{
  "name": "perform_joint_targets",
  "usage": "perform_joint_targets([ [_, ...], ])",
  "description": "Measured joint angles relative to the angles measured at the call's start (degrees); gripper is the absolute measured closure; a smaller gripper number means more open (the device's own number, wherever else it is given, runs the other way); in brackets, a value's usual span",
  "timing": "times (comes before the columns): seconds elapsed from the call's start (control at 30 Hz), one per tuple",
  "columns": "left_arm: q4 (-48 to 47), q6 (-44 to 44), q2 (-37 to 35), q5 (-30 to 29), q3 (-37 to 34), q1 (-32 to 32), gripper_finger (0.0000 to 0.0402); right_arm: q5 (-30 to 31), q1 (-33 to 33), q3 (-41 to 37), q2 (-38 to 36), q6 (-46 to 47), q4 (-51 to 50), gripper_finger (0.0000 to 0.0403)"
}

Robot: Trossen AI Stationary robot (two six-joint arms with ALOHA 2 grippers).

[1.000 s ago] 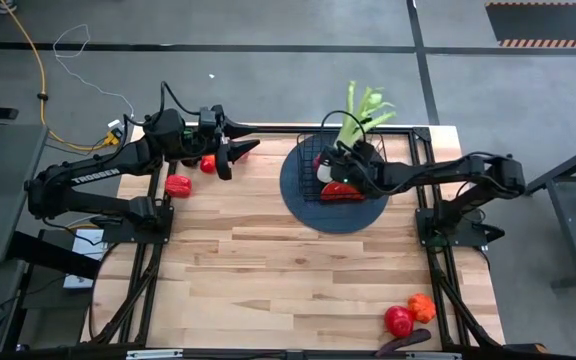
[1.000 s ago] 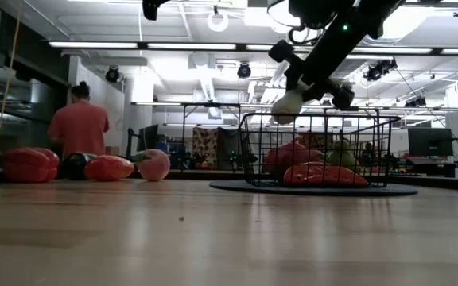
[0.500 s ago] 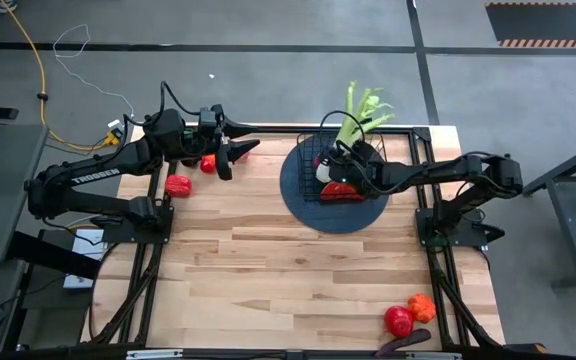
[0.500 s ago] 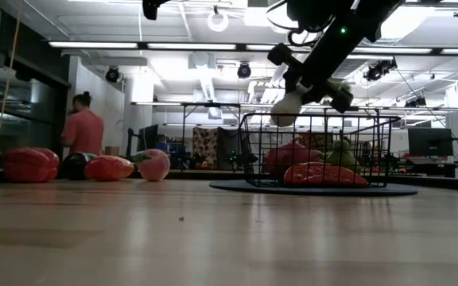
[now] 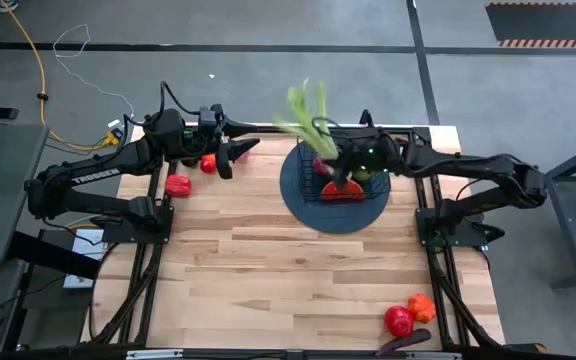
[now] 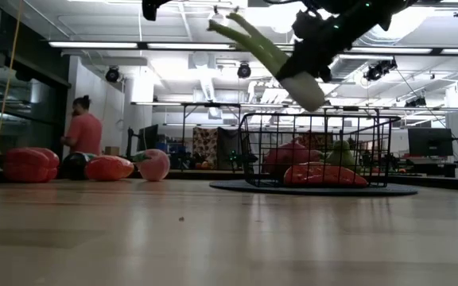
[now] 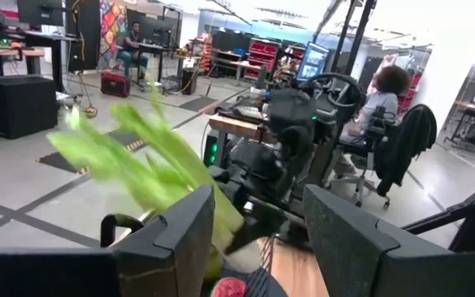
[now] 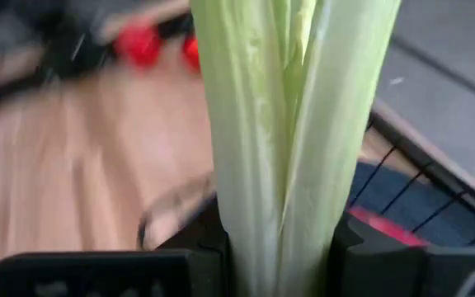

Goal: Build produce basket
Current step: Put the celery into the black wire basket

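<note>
— Looking at the right arm: it stretches across from its side of the table, wrist up over the basket (image 5: 336, 172), and the right gripper (image 5: 340, 160) is pinching the celery (image 5: 308, 115) near its pale butt end. From its own wrist camera the stalk fills the gap between the two dark fingers (image 8: 382, 260).

— How is the stalk lying?

— Tilted. From table height the thick cut end (image 6: 304, 89) hangs just above the basket rim (image 6: 316, 117), and the leafy end slants up and away from it. From above, the leaves (image 5: 303, 102) fan out past the basket's far-left corner.

— What's inside the basket?

— Red and green pieces (image 6: 316, 167) low against the mesh, on the dark round base (image 5: 303, 195).

— And the left arm?

— Parked at the table's far-left corner, forearm level, left gripper (image 5: 236, 152) pointing toward the basket, fingers part-spread and holding nothing. A few red pieces (image 5: 178, 185) lie just beside it.
</note>
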Motion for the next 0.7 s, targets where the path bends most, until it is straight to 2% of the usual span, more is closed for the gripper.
perform_joint_targets([
  [0.1, 0.00, -0.85, 0.00, -0.15, 0.00, 0.00, 0.0225, -7.36, -1.98, 0.00, -0.71, -10.09, -8.08, 0.0320],
  [0.17, 0.00, -0.99, 0.00, -0.15, 0.00, -0.02, 0.0225, -9.81, -2.55, 0.01, -0.82, -16.97, -12.95, 0.0320],
  [0.43, 0.02, -2.92, 0.00, -3.35, 0.00, -0.02, 0.0225, -10.54, -3.24, 5.36, -0.77, -33.92, -31.49, 0.0320],
  [0.6, 0.02, -3.07, 0.00, -4.87, 0.00, -0.04, 0.0225, -11.35, -4.96, 3.81, -0.74, -36.41, -36.09, 0.0320],
  [0.7, 0.04, -3.47, 0.00, -4.89, 0.00, -0.04, 0.0225, -11.27, -6.14, 2.50, -0.69, -35.10, -34.81, 0.0320],
])
